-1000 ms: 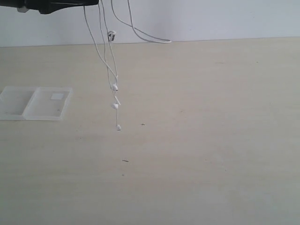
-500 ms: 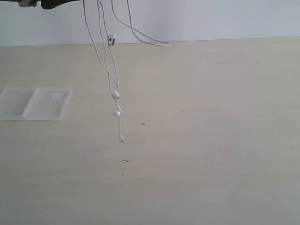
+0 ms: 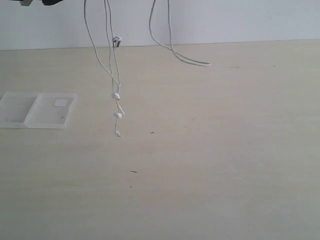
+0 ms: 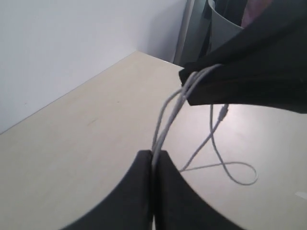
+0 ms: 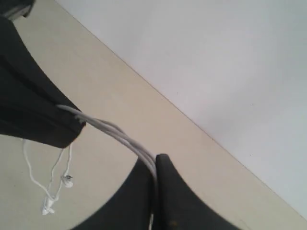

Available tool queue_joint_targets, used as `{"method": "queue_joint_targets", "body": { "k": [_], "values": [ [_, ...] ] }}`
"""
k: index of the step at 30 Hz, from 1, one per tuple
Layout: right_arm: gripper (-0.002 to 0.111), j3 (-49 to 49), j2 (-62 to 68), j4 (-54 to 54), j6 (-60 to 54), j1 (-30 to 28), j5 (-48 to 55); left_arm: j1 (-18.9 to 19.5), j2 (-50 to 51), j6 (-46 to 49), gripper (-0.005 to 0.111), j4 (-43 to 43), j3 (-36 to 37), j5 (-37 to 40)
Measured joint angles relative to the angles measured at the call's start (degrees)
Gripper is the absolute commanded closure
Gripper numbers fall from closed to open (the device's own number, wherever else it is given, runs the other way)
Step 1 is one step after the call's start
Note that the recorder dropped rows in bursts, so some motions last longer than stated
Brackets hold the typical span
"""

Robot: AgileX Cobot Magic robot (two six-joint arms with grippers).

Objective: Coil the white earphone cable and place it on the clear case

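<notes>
1. Overhead, the thin white earphone cable (image 5: 120,135) is held up in the air between two arms, above the pale beige wooden tabletop (image 3: 225,150).
2. The black left gripper (image 4: 153,155) has its jaws pressed together on a bundle of the cable's strands. The strands pass straight between the two fingertips.
3. The black right gripper (image 5: 154,160) is likewise clamped on the bundle, with the strands entering between its closed jaws.
4. Between the two grippers the bundle crosses a short stretch of open air, drawn fairly straight. Each wrist view shows the other gripper holding the far end.
5. Below the grips several strands drop together and end in the small white earbuds (image 3: 116,96) and a last white end piece (image 3: 118,133), dangling one under another. Whether the lowest one touches the tabletop cannot be told.
6. A small inline piece (image 3: 117,41) sits higher up on one of these strands.
7. A slack loop (image 3: 189,61) of the cable hangs to the right of the dangling strands in the exterior view.
8. The flat clear plastic case (image 3: 20,112), two joined halves, one bearing a small white square label (image 3: 61,102), lies on the tabletop at the left. It is well apart from the cable.
</notes>
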Motion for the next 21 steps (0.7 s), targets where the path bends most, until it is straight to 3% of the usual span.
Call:
{"method": "queue_joint_targets", "body": {
  "k": [10, 21],
  "values": [
    [0.108, 0.0, -0.6, 2.0, -0.2, 0.1, 7.2, 0.0, -2.8, 0.3, 0.107, 0.6, -0.2, -0.9],
    [0.108, -0.4, 1.5, 15.5, -12.7, 0.1, 8.0, 0.0, -3.2, -0.3, 0.107, 4.6, -4.2, -0.1]
  ]
}}
